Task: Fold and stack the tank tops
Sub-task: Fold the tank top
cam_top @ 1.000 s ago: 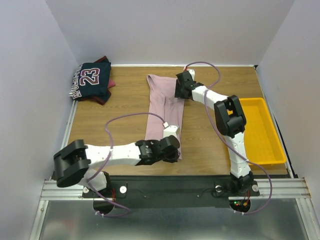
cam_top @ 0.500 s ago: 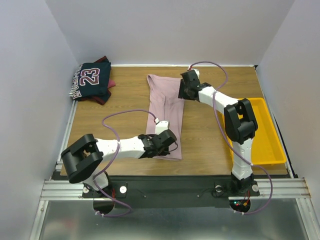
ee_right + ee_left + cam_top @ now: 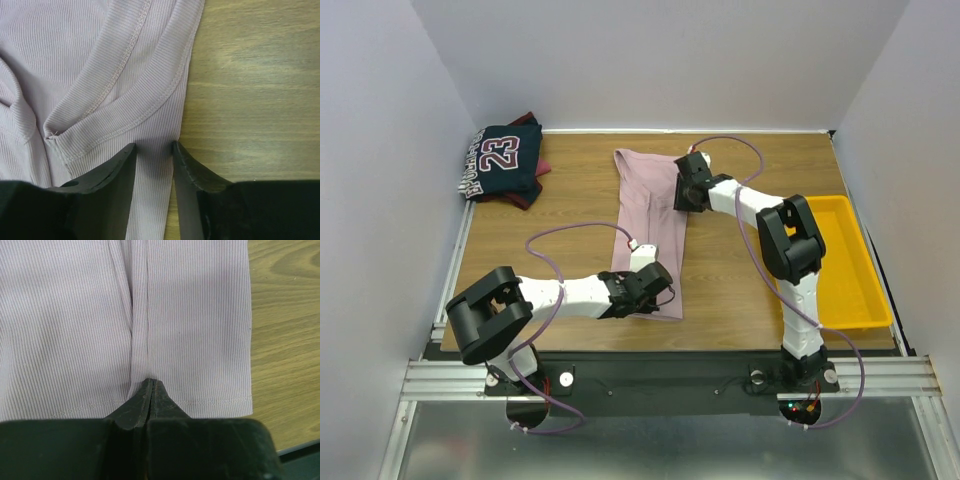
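The dusty pink tank top (image 3: 650,210) lies folded into a long strip down the middle of the table. My left gripper (image 3: 658,297) is at its near hem, shut on a pinched ridge of the ribbed cloth (image 3: 65,325), where the left gripper (image 3: 151,382) shows its jaws pressed together. My right gripper (image 3: 683,190) is at the top's far right edge. In the right wrist view the right gripper (image 3: 154,146) is open, its jaws straddling the edge of the pink cloth (image 3: 75,45). The navy "23" tank top (image 3: 503,160) lies on the maroon one (image 3: 542,169) at the far left.
A yellow plastic tray (image 3: 840,260) stands along the right edge of the table, beside the right arm. Bare wood (image 3: 260,75) shows to the right of the pink top. Grey walls close the table on three sides.
The right gripper has shifted slightly nearer along the pink top's right edge and its jaws have narrowed. The left arm's elbow has swung in; its gripper stays at the hem.
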Robot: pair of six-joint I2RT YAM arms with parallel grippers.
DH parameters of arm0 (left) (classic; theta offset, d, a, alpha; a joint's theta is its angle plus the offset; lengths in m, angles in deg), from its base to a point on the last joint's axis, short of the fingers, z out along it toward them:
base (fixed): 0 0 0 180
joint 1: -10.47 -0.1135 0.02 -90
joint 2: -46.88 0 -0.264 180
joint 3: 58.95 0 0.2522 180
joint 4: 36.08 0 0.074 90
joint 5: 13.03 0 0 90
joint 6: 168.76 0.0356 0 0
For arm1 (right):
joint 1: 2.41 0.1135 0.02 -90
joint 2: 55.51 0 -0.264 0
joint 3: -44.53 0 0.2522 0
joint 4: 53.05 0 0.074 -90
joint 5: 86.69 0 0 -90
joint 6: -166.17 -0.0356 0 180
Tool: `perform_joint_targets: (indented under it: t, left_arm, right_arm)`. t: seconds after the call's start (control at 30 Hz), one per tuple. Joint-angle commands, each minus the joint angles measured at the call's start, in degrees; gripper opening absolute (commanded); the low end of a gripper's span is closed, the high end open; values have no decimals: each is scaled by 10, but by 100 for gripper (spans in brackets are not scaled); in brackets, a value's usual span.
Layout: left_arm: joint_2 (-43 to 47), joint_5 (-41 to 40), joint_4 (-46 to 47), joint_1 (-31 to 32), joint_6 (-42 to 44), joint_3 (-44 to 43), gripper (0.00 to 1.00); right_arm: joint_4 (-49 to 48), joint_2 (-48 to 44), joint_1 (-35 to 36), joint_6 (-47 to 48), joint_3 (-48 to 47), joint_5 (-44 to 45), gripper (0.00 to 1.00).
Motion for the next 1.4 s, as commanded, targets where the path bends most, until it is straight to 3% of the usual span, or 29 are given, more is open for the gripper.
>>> perform_joint_targets:
  t: [0.0,0.23,0.4,0.5,0.63,0.83,1.17,1.37]
  left_arm:
    - [-5,5,-12,3,-3,23,0]
    - [2,24,-6,7,-11,48,0]
    - [8,41,0,8,-12,61,0]
    - [14,50,1,12,-13,67,0]
    - [20,59,1,19,-16,75,0]
    - [30,71,1,28,-27,92,0]
    - [60,88,-3,68,-55,88,0]
    - [135,45,-80,62,-48,30,3]
  right_arm:
    - [-4,6,3,-3,22,30,38]
    - [-3,-5,-2,13,29,73,22]
    - [-3,-7,-5,26,26,79,22]
    - [-3,-5,-6,36,20,81,27]
    - [-3,1,-6,49,18,83,42]
    - [-3,-5,-7,52,30,86,56]
    - [-3,-55,-8,53,46,67,65]
    - [-2,-102,-9,49,24,58,72]
